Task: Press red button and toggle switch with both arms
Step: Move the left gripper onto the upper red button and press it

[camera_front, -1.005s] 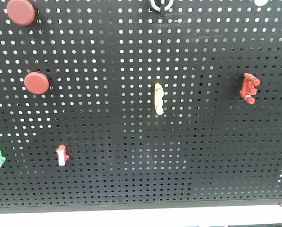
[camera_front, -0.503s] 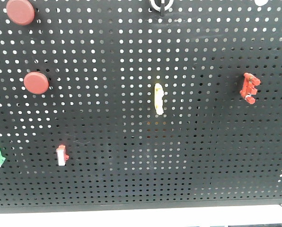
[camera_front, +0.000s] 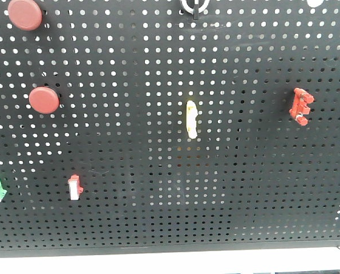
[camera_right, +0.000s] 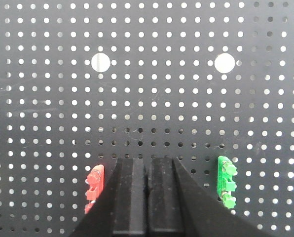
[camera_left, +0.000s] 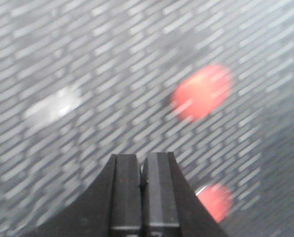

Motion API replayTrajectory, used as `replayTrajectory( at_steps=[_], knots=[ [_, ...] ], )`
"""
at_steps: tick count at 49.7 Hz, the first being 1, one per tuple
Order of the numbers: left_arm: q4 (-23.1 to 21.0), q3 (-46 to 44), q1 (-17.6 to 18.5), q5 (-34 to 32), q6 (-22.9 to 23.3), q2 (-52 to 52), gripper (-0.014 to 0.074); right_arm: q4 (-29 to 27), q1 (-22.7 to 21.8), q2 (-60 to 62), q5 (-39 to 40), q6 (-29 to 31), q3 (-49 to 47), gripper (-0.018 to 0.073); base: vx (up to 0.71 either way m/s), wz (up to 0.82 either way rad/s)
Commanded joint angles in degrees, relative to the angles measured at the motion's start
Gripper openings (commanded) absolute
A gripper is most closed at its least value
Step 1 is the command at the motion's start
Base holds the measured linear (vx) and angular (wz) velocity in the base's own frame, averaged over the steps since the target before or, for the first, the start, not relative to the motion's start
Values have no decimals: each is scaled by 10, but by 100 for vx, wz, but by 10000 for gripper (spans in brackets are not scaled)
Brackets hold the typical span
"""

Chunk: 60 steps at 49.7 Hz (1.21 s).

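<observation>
Black pegboard [camera_front: 158,188] carried lower red button [camera_front: 44,100] and toggle switch [camera_front: 300,107] (well apart), left gripper [camera_left: 142,160] clenched empty, right gripper [camera_right: 148,163] likewise clenched.

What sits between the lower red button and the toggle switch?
A small yellow piece, roughly midway between the lower red button and the toggle switch, shown in the front view.

Toggle switch [camera_front: 300,106] - small all-red plastic lever, notched, stubby side tabs. Standing roughly upright, leaning slightly, sticking out from right side of black pegboard [camera_front: 244,188] at mid height. Upper red button [camera_front: 24,14] - round flat red disc, sitting at board's top-left corner. Lower red button [camera_front: 44,100], same disc shape, sitting just below and slightly right of it, well apart from switch.
</observation>
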<state>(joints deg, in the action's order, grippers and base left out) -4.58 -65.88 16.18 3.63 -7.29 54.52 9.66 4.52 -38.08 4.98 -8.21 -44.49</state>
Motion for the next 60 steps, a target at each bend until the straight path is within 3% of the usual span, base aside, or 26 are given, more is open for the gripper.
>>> replayTrajectory(
  at_steps=[1,26,49,60],
  knots=[
    [-7,-49,20,-47,0,27,1,4,-2,-4,47,0,-19,-3,0,0],
    [-7,-140,39,-64,3,128,1,4,-2,-4,32,0,-19,-3,0,0],
    [-7,-145,39,-88,4,159,1,4,-2,-4,28,0,-19,-3,0,0],
    [-7,-145,39,-29,4,132,1,4,-2,-4,28,0,-19,-3,0,0]
  ],
)
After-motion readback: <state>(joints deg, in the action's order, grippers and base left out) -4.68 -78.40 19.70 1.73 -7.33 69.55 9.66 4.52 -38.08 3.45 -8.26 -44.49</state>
